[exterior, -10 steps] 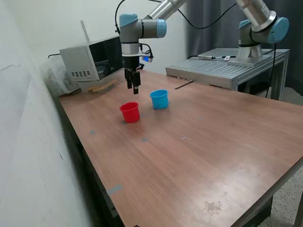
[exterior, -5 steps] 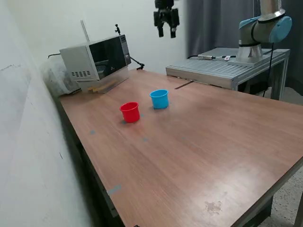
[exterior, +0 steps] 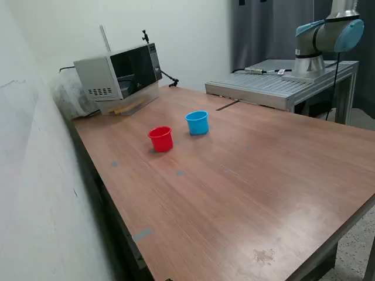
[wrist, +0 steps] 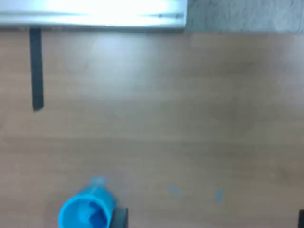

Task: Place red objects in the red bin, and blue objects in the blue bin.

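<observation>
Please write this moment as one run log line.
tool: out of view | red bin: upright on table | blue bin: upright, apart from the red one | loose cubes: none visible

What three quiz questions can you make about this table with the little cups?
1. True or false: the red bin lies tipped over on the table.
2. Which bin stands nearer the microwave side, toward the exterior view's left? A) the red bin B) the blue bin
3. Fill in: the wrist view looks down into the ____ bin, where something dark blue shows inside.

Key: 1 false, it stands upright. 2 A. 3 blue.
</observation>
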